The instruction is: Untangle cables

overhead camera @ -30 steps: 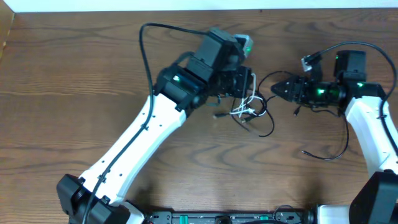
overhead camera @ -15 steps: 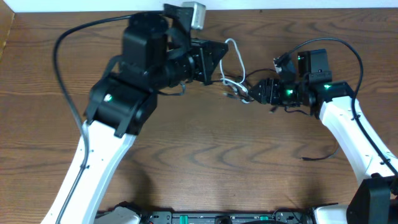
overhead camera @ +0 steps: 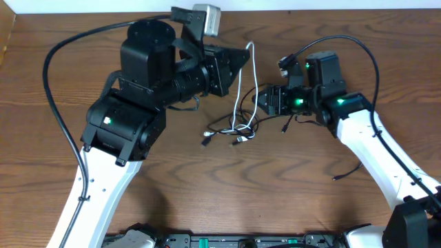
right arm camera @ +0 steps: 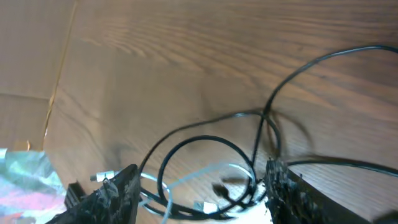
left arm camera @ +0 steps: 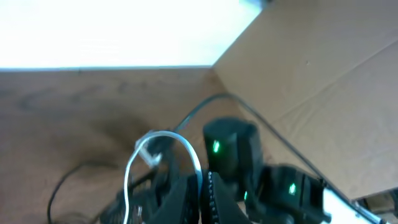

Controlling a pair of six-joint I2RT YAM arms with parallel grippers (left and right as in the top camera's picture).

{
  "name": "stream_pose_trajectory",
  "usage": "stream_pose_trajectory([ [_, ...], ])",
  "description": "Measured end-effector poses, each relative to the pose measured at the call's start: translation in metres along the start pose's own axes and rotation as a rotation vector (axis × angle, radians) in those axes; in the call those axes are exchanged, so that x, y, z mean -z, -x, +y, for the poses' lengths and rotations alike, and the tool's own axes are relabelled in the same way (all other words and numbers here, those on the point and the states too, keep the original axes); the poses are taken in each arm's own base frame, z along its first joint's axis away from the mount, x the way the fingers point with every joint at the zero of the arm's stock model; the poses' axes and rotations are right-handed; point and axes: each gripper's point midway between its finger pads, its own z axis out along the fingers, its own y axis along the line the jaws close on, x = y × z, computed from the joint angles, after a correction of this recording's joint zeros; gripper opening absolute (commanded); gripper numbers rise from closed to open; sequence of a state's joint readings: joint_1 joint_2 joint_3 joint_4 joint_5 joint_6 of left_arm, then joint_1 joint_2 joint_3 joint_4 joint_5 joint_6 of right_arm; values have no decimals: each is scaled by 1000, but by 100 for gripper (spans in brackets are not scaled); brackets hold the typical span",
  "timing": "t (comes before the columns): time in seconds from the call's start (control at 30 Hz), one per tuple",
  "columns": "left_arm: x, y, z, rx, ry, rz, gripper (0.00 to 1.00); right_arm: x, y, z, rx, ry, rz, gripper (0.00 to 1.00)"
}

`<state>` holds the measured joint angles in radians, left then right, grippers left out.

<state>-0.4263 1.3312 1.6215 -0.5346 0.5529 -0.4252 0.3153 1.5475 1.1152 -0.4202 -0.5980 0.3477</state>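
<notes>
Ideally pulling gently: left gripper (overhead camera: 245,56) jaws are pinching white cable (overhead camera: 239,96); right gripper (overhead camera: 260,102) jaws, parted, are short of black cables (overhead camera: 222,128).

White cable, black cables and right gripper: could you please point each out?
white cable (overhead camera: 238,96), overhead view, its middle stretch
black cables (right arm camera: 205,139), right wrist view, top of loop
right gripper (overhead camera: 258,102), overhead view, between its fingertips

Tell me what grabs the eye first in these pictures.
The white cable stands out: pinched in the shut jaws of the left gripper above the far middle of the table, it hangs down into a knot of black cables at the table's centre. Just right of that, the right gripper points at the knot, jaws open short of black loops.
</notes>
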Motion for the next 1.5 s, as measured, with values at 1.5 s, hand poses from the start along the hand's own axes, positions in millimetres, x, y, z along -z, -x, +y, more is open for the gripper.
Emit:
stream_pose_trajectory([
  [1.5, 72, 88, -48, -129, -123, -399, 7, 2, -44, 79, 499, 413, 109, 61],
])
